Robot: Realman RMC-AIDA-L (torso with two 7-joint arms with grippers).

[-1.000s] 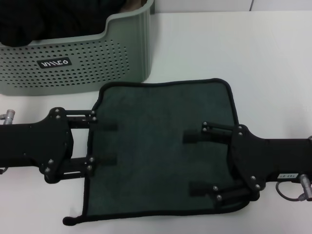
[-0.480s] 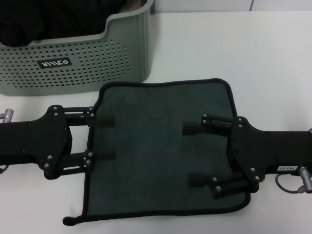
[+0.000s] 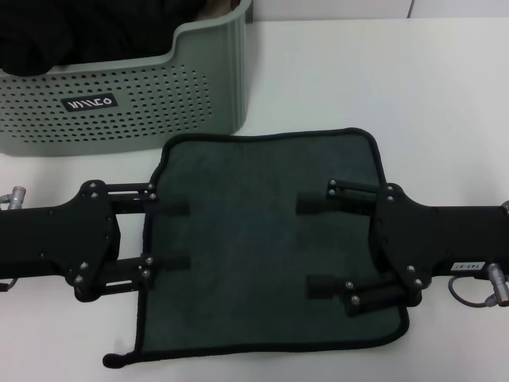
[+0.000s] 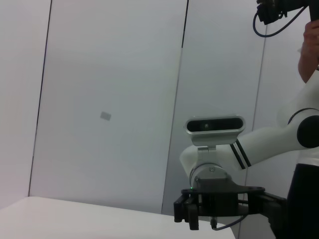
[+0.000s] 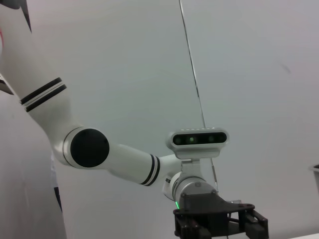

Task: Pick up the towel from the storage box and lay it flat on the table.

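The towel (image 3: 246,239) lies spread flat on the white table (image 3: 445,95), dark teal face up, black edging all round. Its near left corner is slightly curled. The storage box (image 3: 159,95) stands at the far left, just beyond the towel. My left gripper (image 3: 171,235) is open, with both fingertips over the towel's left edge. My right gripper (image 3: 316,244) is open, with its fingertips over the towel's right half. Neither holds anything. I cannot tell whether the fingers touch the cloth.
A black fabric bundle (image 3: 79,32) fills the storage box. The left wrist view shows the right arm's gripper (image 4: 219,209) farther off against a grey wall. The right wrist view shows the left arm's gripper (image 5: 219,221) the same way.
My right gripper has shifted a little toward the far side, uncovering the towel's near right corner. The left gripper has barely moved. The towel lies as before.
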